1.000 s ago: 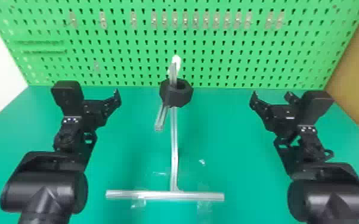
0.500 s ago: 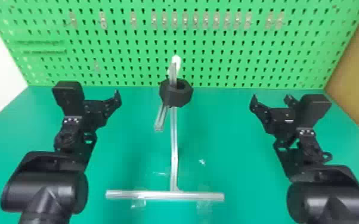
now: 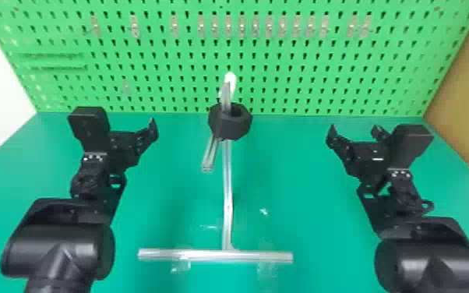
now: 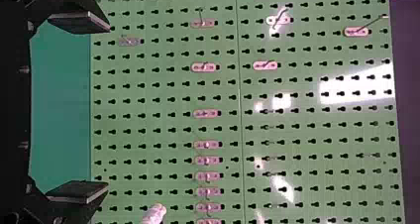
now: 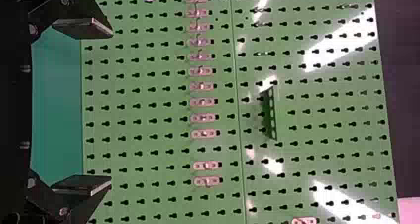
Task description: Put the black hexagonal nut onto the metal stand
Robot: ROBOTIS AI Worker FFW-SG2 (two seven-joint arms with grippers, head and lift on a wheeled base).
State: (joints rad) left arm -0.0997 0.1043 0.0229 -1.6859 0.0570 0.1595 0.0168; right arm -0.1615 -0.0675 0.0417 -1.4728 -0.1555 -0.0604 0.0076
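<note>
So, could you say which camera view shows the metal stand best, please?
The head view, since the metal stand shows there from crossbar to pale tip. Each wrist view catches what seems to be that tip.

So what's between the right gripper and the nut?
Bare green tabletop lies between the right gripper and the nut, seen in the head view.

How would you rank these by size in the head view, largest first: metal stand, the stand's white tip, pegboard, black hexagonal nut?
1. Pegboard
2. Metal stand, by overall spread
3. Black hexagonal nut
4. White tip
</note>
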